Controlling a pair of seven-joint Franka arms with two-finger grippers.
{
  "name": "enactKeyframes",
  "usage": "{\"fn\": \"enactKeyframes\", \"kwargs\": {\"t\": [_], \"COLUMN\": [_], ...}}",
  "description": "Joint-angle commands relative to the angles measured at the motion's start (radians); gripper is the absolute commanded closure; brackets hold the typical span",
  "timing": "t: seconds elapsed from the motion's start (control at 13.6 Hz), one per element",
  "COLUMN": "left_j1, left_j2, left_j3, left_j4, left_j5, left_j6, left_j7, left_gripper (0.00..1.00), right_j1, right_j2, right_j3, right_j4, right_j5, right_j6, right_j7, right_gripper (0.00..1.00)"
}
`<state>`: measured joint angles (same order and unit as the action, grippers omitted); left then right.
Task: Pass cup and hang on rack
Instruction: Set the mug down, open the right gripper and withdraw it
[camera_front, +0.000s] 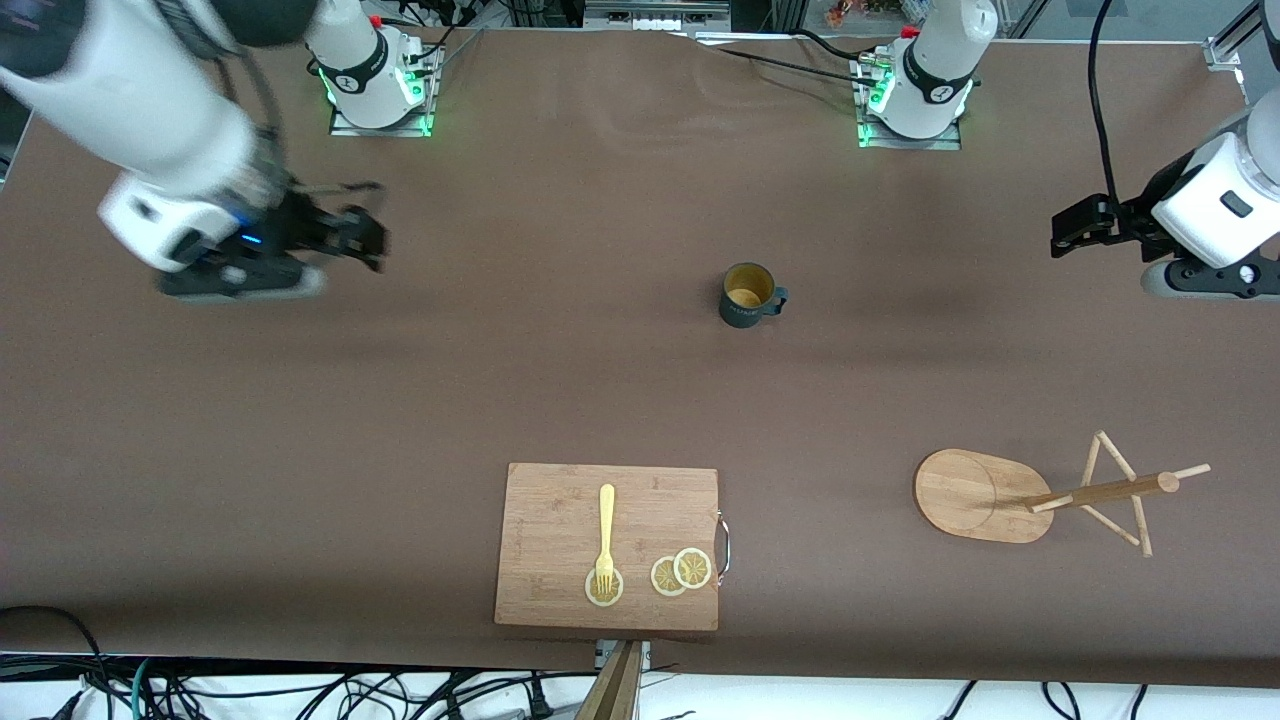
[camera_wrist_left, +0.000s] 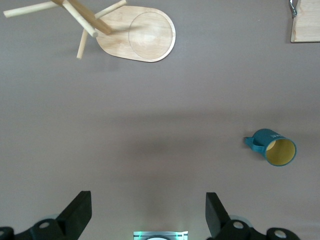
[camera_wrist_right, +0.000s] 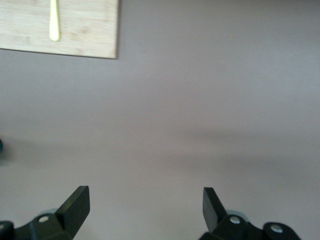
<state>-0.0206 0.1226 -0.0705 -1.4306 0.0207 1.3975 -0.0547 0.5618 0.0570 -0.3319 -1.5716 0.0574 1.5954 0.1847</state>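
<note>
Bamboo board (camera_front: 560, 520) lies nearest on brown tabletop (camera_front: 400, 420); left pincer (camera_wrist_left: 149, 212) and right pincer (camera_wrist_right: 146, 207) gape, empty.

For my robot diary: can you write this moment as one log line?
cup: upright on table, unheld | rack: no cup | left gripper: open, empty | right gripper: open, empty

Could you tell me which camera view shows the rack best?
The front view: the whole rack, base and pegs, is visible. The left wrist view crops its pegs at the edge; the right wrist view misses it.

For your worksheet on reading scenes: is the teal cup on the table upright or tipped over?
Upright: the cup stands on its base, its round yellow inside facing up in the front view.
</note>
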Motion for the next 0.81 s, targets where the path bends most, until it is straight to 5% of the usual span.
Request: {"fn": "enactKeyframes", "kwargs": {"t": [0.0, 0.74], "left_j1": [-0.007, -0.016], "left_j2": [0.034, 0.057], "left_j3": [0.002, -0.011], "left_j4": [0.068, 0.056], "left_j5": [-0.025, -0.068], "left_j6": [-0.006, -0.043], "left_j7": [0.015, 0.163], "left_gripper": [0.00, 0.00], "right_j1": [0.010, 0.012], "right_j2": [-0.204, -0.146], "right_j3": [-0.067, -0.087], "right_j4": [-0.232, -0.214], "right_j5": [-0.008, -0.100], "right_j6": [0.032, 0.089], "right_j7": [-0.048, -0.080], "right_gripper": [0.00, 0.00]}}
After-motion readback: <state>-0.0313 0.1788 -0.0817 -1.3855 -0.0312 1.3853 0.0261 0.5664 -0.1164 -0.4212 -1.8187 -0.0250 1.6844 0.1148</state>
